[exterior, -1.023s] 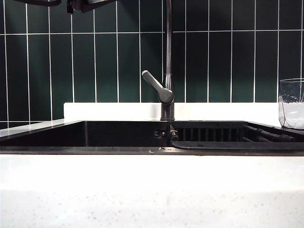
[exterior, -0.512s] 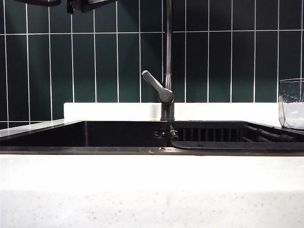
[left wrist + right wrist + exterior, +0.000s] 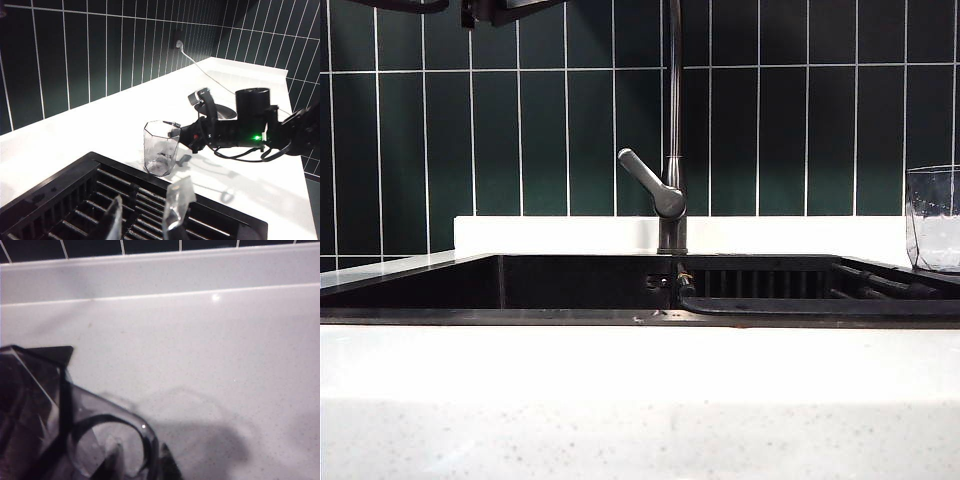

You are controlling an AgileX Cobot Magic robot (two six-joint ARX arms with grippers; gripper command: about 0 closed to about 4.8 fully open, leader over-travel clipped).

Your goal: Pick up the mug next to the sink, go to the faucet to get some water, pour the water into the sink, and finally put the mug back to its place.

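Left wrist view: mug [image 3: 161,153] upright on counter [image 3: 125,125] beside sink [image 3: 65,200]; right gripper [image 3: 175,134] part open at its rim/handle side. Left gripper [image 3: 145,220] w/ jaws apart above sink, holding nothing

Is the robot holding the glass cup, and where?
No: the right gripper is part open at the mug's rim and handle side. The left gripper holds nothing.

the white countertop [image 3: 640,400] glares brightly under overhead light while the sink [image 3: 570,285] beside it stays nearly black. on the countertop, soft shadows trail from the mug [image 3: 161,147]. close to the right wrist camera, the mug [image 3: 95,440] looks blurred.
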